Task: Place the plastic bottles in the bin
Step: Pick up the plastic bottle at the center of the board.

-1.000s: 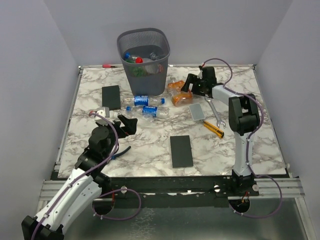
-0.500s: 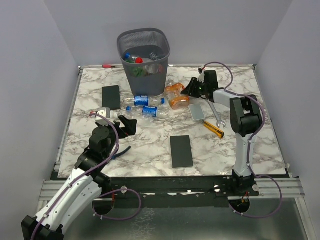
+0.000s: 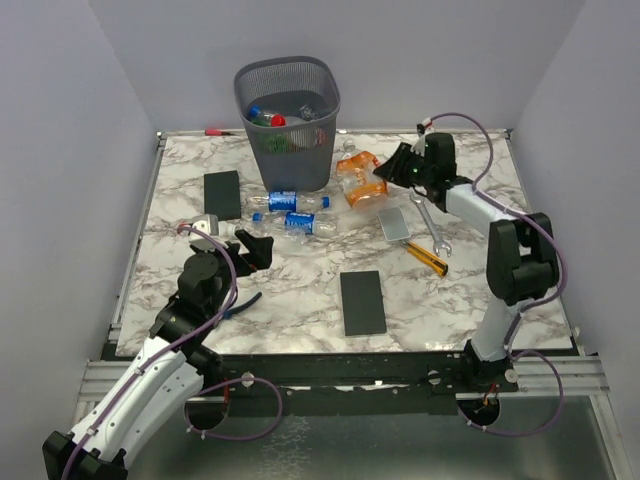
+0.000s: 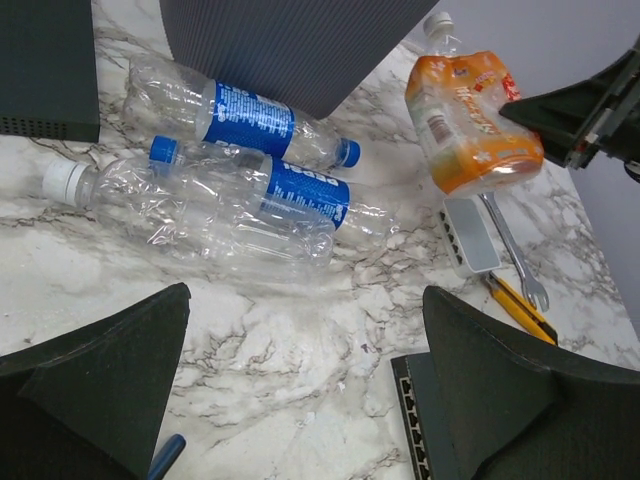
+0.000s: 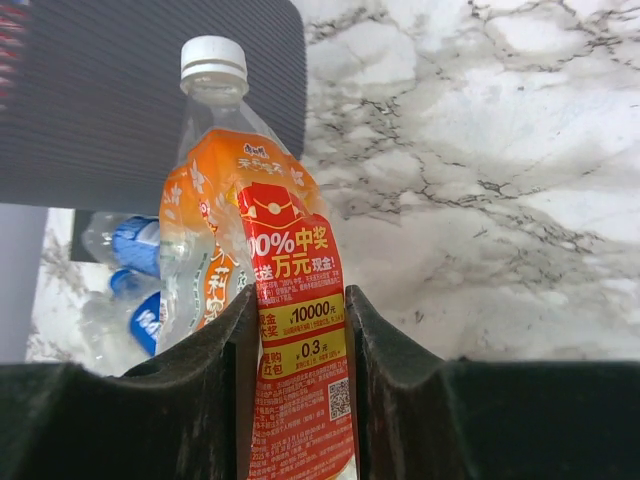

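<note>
The right end effector (image 3: 393, 172) is closed narrowly on an orange-labelled bottle (image 3: 362, 181). Its two fingers (image 5: 215, 380) press the label from both sides, and the white cap of this bottle points away from it toward the bin (image 3: 296, 150), which stands just beyond. The left end effector (image 3: 262, 247) is spread wide and holds nothing; in front of it three clear bottles (image 4: 240, 215), two with blue labels, lie close together on the worktop (image 3: 300, 290), between it and the bin, inside which more bottles (image 3: 275, 118) lie.
</note>
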{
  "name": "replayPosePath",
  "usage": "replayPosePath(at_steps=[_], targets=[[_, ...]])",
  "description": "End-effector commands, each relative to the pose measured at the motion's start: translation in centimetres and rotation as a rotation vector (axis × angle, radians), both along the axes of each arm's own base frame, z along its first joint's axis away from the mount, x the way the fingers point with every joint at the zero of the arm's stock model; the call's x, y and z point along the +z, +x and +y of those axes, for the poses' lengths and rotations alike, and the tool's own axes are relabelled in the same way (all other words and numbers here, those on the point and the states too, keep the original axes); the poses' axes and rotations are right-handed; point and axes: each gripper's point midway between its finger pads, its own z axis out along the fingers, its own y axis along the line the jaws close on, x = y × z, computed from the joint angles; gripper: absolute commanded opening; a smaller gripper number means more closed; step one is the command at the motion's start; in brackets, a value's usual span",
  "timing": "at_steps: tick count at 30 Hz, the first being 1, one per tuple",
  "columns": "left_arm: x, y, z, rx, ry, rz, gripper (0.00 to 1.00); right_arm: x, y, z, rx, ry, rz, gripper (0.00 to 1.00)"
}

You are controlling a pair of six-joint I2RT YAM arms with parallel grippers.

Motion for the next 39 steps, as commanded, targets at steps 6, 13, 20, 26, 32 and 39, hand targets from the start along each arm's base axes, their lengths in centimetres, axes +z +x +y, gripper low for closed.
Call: replayPosePath(at_steps=[6, 13, 20, 26, 32, 39], targets=[[2.9, 1.2, -2.3, -0.020, -0.298, -0.093, 0.99, 7.4, -8.3, -3.0, -0.124, 0.102, -0.137, 0.24], [7.0, 0.5, -7.1, -0.278, -0.626, -0.223, 0.99, 11.8, -19.0, -1.8, 0.056, 0.258, -0.297, 0.24], [9.4, -0.5, -14.8, -0.646, -0.527, -0.164, 0.99, 13.4, -27.0, -0.9, 0.248, 0.336, -0.406, 0.25], [11.2, -1.9, -17.7, -0.728, -0.481, -0.226, 0.99, 12.8, -29.3, -1.3, 0.241, 0.391, -0.430, 0.25], [11.1, -3.1, -20.5, -0.808, -0.470, -0.206, 0.99, 12.9, -29.6, -1.3, 0.245, 0.413, -0.440, 0.25], [9.9, -3.4, -22.2, -0.829, -0.440, -0.185, 0.96, 13.6, -29.8, -1.0, 0.275, 0.414, -0.443, 0.25]])
